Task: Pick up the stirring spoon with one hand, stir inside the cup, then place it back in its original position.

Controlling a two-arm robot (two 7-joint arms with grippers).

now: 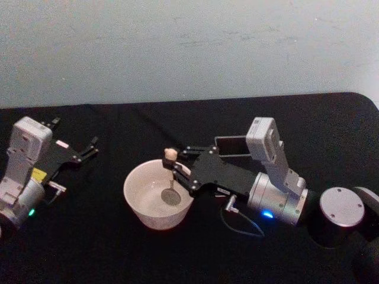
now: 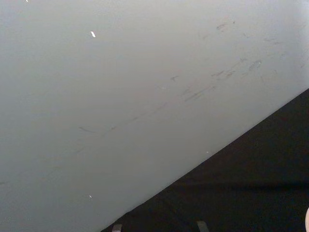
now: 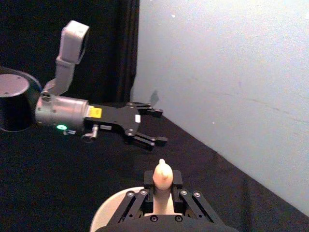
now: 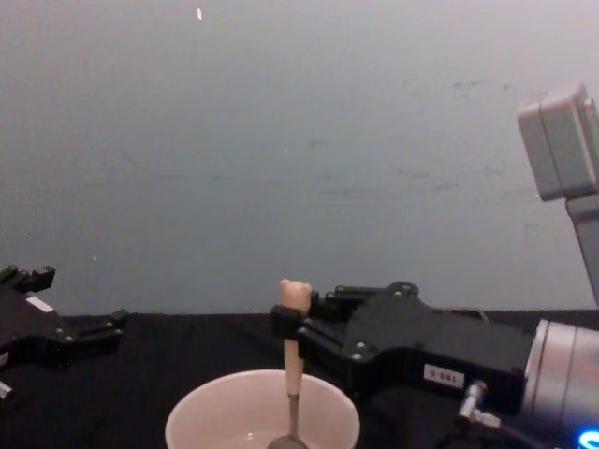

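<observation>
My right claw (image 1: 176,168) is clenched on the spoon (image 1: 172,178) and holds it upright, with its metal bowl down inside the cup (image 1: 137,198). My left claw (image 3: 161,126) hangs released, well apart on the left over the tabletop (image 1: 106,248).

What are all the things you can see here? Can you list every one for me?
cup: one, cream-white, on the table in front of the robot, near the middle.
spoon: one, beige handle with a shiny metal bowl, standing upright with its bowl down in the cup.
holder: one, dark grey, on the table just behind the right gripper.
table: one, black, under everything.
wall: one, pale grey, behind the table.
right gripper: one, black, over the cup, shut on the spoon's handle.
left gripper: one, black, open, idle off to the left of the cup.
</observation>
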